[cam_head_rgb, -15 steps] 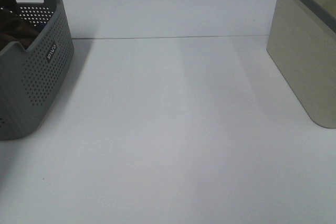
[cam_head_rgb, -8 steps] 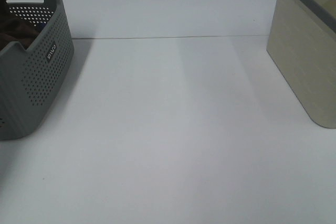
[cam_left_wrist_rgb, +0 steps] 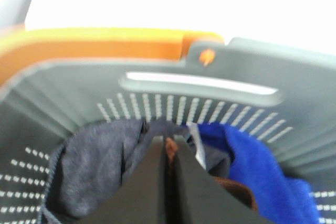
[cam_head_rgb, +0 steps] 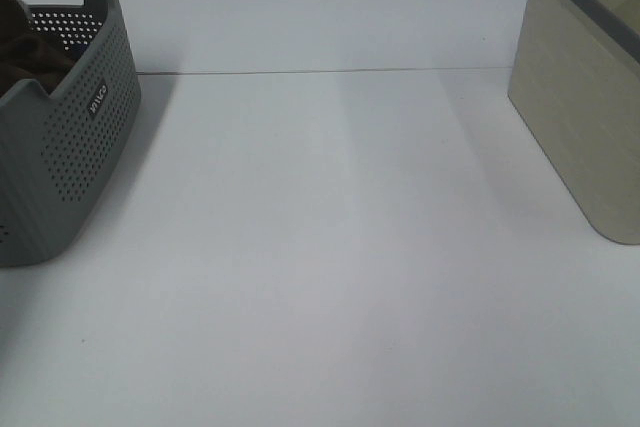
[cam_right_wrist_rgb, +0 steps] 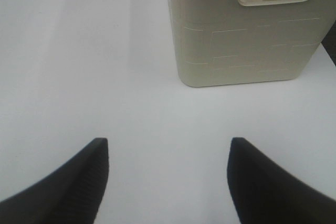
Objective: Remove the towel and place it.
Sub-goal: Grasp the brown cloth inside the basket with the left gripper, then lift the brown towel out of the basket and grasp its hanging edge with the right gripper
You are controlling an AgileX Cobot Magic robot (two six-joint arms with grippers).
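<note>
The grey basket (cam_head_rgb: 70, 147) is dotted with rows of small holes, the surface (cam_head_rgb: 330, 267) is plain white, and the bin (cam_head_rgb: 585, 117) is pale cream with a dark grey rim. Among the basket's contents, the towel (cam_left_wrist_rgb: 237, 190) shows reddish-brown beside a charcoal cloth (cam_left_wrist_rgb: 89, 171) and a vivid blue cloth (cam_left_wrist_rgb: 252, 169). The left fingers (cam_left_wrist_rgb: 142, 192) are matte black, the right fingers (cam_right_wrist_rgb: 68, 187) black with fine ribbing.

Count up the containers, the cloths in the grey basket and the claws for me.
Containers: 2, grey basket and beige bin
Cloths: 3, brown towel, dark grey cloth, blue cloth
Claws: 2, left claw shut on the brown towel, right claw open
Total: 7
</note>
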